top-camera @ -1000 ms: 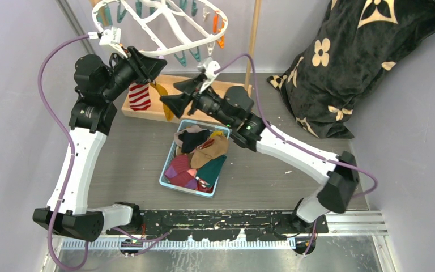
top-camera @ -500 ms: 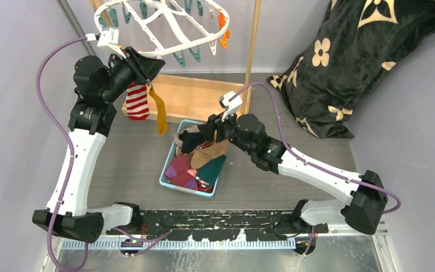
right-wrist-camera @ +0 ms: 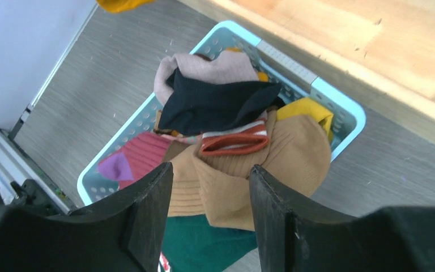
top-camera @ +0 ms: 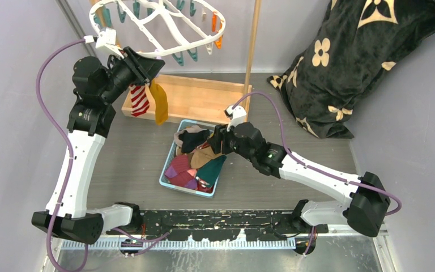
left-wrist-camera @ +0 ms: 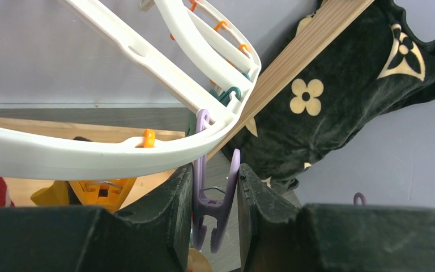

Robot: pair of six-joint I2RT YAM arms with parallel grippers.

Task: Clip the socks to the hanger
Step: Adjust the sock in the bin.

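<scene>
Progress early: two socks, the red-white striped sock and the mustard sock, hang at the near-left rim of the hanger. We see the left gripper clamped on a lilac clip there. The right gripper, jaws apart, hovers over the tan sock in the basket — by our judgement, most socks are not yet clipped.

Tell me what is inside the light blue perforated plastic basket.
A heap of socks: black fabric sock on top, tan-brown ribbed sock, dark green sock, pink sock. Basket floor and any socks beneath are covered.
</scene>
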